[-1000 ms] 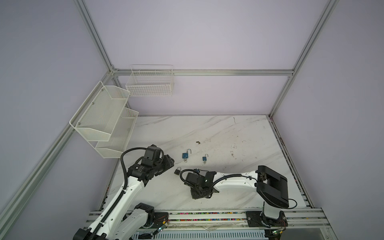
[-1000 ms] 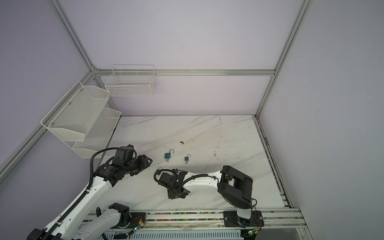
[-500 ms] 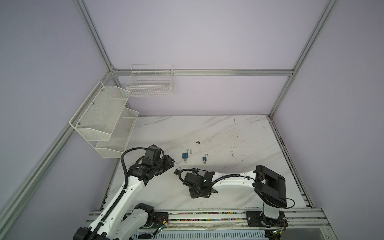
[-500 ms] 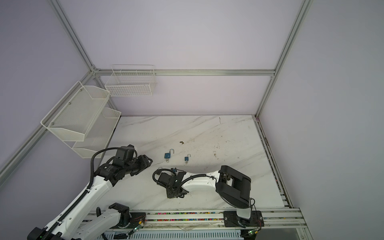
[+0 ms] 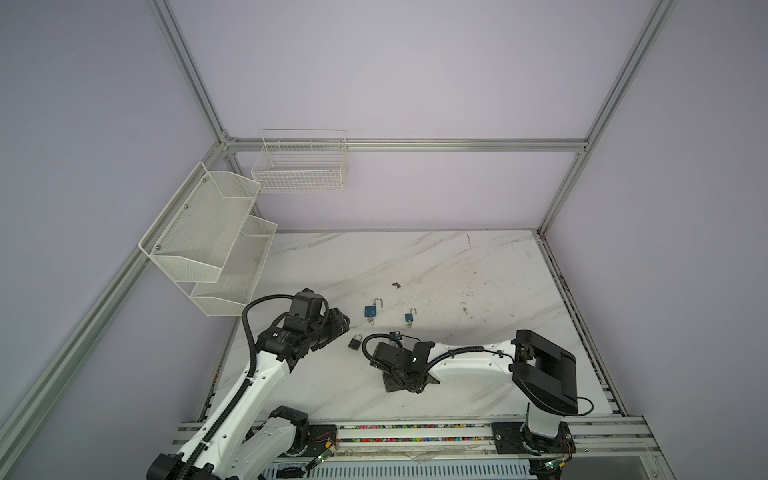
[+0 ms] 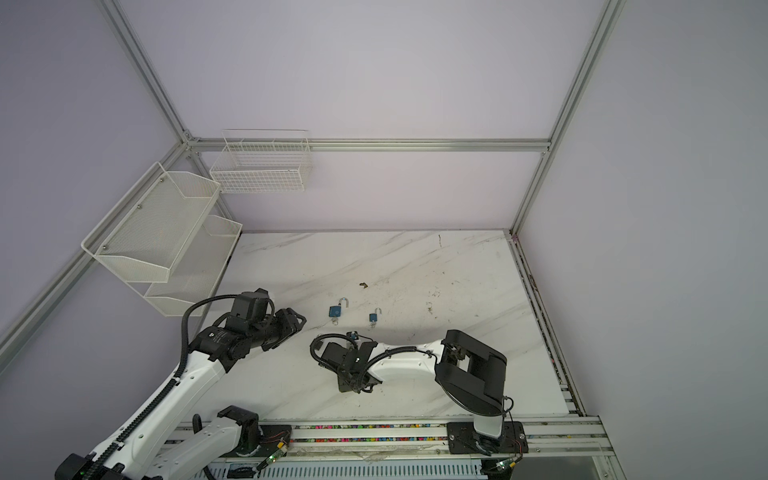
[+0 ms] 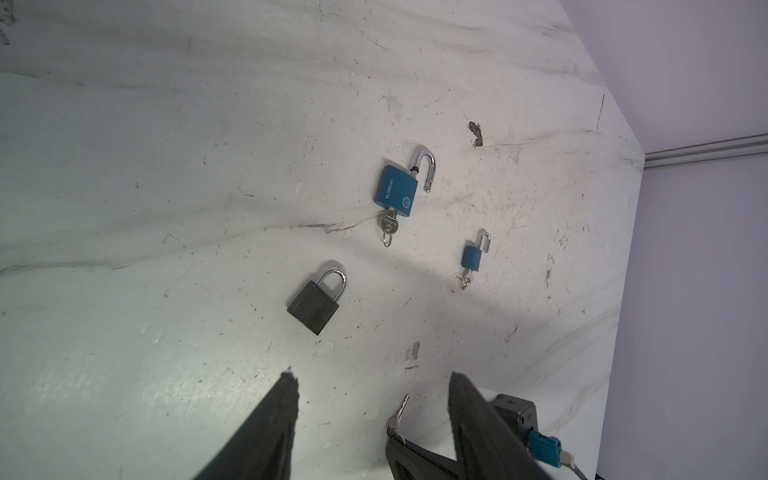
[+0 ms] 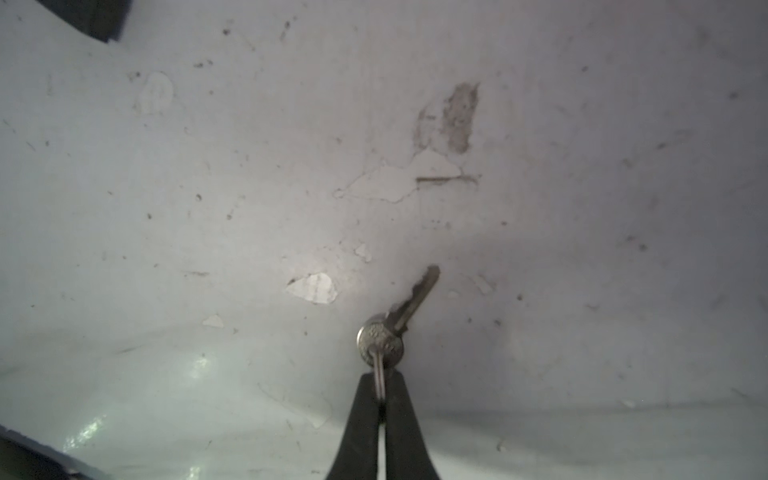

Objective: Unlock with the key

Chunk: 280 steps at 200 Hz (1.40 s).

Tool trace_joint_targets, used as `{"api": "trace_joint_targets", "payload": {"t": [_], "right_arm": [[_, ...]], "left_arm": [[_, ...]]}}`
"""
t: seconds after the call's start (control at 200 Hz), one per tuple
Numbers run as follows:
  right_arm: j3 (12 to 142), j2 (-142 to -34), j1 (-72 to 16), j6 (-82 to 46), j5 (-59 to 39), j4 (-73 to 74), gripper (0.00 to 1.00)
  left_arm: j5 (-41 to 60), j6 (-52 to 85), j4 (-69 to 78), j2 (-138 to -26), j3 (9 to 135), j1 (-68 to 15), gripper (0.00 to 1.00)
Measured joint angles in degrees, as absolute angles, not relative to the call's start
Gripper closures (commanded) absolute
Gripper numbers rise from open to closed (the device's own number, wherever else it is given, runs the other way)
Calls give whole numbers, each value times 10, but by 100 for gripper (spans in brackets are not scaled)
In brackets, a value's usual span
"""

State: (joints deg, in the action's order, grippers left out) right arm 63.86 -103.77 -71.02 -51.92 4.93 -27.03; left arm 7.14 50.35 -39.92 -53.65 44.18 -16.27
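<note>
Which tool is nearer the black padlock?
Left. The left tool hangs open just left of the black padlock in a top view; the right tool, shut on the key, sits farther off on its right, toward the front edge.

In both top views the right gripper [image 5: 405, 384] covers its own fingertips, so its grip is hidden there. In the right wrist view its fingers [image 8: 357, 424] run off the lower edge and cover the lower part of the key ring [image 8: 376, 365]; the key [image 8: 411, 305] is soft, its teeth unreadable. A dark shape [image 8: 89, 16] in the upper left corner of that frame is cut off and cannot be identified. In the left wrist view the left gripper [image 7: 372, 376] is cut by the lower edge, and one finger masks part of the right gripper. The brown speck [image 5: 395, 284] on the table [image 5: 457, 266] is too small to tell.
</note>
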Motion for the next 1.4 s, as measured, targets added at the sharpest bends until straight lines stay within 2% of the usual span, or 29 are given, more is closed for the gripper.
{"api": "trace_joint_targets", "payload": {"t": [0.25, 0.645, 0.97, 1.4], "right_arm": [[600, -977, -701, -463, 73, -261, 100], [587, -901, -676, -302, 100, -236, 100], [624, -882, -665, -264, 113, -209, 100], [695, -869, -662, -269, 147, -60, 100]], "left_arm": [[105, 521, -392, -535, 442, -163, 41], [196, 572, -354, -531, 441, -163, 38], [236, 709, -234, -502, 417, -173, 37], [220, 940, -50, -509, 341, -179, 36]]}}
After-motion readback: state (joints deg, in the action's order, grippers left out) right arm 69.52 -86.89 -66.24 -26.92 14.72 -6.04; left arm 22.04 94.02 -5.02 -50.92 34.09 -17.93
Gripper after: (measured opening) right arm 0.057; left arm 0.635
